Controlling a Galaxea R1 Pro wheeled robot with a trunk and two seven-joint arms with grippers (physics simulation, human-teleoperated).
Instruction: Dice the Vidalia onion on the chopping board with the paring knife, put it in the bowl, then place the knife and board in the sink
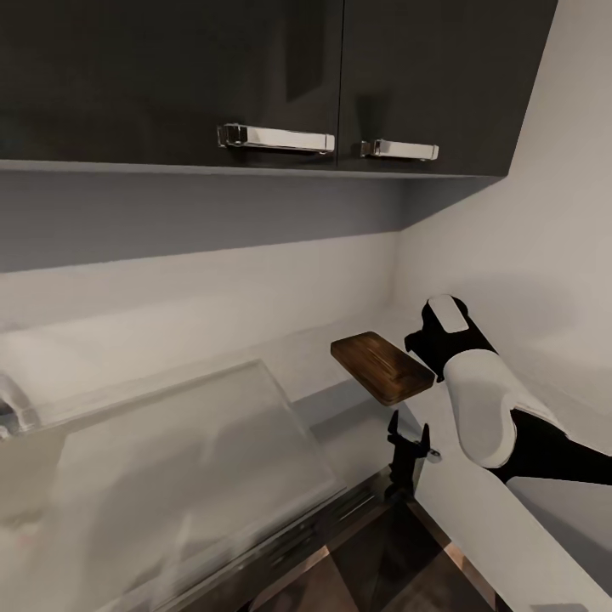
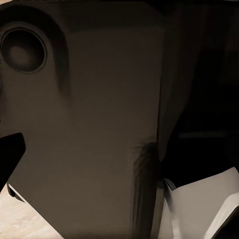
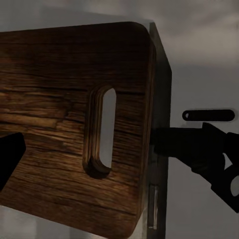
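Board (image 1: 382, 366) above the surface (image 1: 255, 357), under the wall cabinets (image 1: 255, 76). Right gripper (image 3: 157, 144) fingers are open near its slotted end. Left fingers: cannot tell.

Kitchen: dark wall cabinets (image 1: 255, 76) with chrome handles (image 1: 276, 138), glossy countertop (image 1: 170, 459), chopping board (image 1: 382, 367).

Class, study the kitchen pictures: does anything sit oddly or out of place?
Yes: the chopping board is not lying flat on the countertop. It hangs tilted in the air beside the right arm, whose hand is open near the board's edge by the slot handle.
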